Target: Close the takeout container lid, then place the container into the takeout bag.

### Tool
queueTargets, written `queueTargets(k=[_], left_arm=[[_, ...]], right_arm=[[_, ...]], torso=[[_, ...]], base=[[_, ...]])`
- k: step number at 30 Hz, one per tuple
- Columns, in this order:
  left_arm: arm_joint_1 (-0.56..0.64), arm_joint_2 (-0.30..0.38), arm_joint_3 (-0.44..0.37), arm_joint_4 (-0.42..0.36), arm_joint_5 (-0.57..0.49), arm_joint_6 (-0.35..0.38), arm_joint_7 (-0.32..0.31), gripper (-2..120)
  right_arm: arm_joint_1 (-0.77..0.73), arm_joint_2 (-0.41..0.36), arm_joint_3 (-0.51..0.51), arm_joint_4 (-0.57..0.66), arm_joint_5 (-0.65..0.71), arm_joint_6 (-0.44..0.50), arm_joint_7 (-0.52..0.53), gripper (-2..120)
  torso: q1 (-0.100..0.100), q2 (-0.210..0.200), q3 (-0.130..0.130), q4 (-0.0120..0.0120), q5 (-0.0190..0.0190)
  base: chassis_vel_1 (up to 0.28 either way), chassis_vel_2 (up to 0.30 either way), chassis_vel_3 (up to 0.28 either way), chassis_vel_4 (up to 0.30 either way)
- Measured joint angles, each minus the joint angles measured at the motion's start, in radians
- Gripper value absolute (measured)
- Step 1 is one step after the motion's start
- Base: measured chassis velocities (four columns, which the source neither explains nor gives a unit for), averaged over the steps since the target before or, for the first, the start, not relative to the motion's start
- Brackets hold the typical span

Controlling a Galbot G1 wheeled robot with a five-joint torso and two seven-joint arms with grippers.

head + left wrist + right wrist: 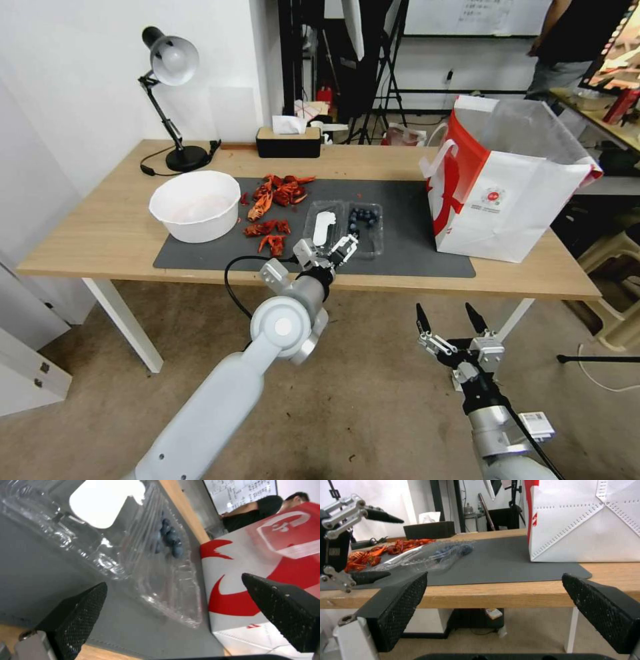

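Container (365,227) lies open beside takeout bag (507,193), lid (325,225) unclosed; left gripper (331,252) poised at container's near edge, fingers apart; right gripper (451,320) idles below, fingers spread. Nothing done.

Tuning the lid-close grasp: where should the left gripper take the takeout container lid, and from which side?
Probably the takeout container lid's free long rim, on the side away from the blueberries. It lies flat and open on the gray mat, hinged to the container along its other edge, so only that rim can swing over. The open left gripper sits at the table's near edge; come in low from there.
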Motion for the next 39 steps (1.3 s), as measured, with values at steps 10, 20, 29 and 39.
queueTargets(k=[10, 20, 29, 39], left_arm=[[-0.005, 0.002, -0.002, 0.014, 0.003, -0.001, -0.009, 100], [-0.017, -0.001, -0.005, 0.018, 0.003, 0.001, -0.057, 100], [-0.039, 0.0, -0.008, 0.027, -0.005, 0.011, -0.094, 100], [-0.047, -0.001, -0.011, 0.037, -0.021, 0.012, -0.098, 100]], right_arm=[[-0.004, 0.001, 0.009, -0.006, 0.0, 0.006, -0.001, 100], [0.0, 0.006, -0.002, -0.012, -0.008, 0.006, 0.0, 100], [0.0, 0.013, -0.008, -0.022, -0.016, 0.011, 0.002, 100], [0.001, 0.017, -0.014, -0.025, -0.023, 0.012, 0.002, 100]], torso=[[0.0, 0.0, 0.0, 0.0, -0.0001], [0.0, 0.0, 0.0, -0.0004, -0.0003], [0.0, 0.0, 0.0, -0.0002, -0.0002], [0.0, 0.0, 0.0, 0.0001, -0.0001]], base=[[0.0, 0.0, 0.0, 0.0], [0.0, 0.0, 0.0, 0.0], [0.0, 0.0, 0.0, 0.0], [0.0, 0.0, 0.0, 0.0]])
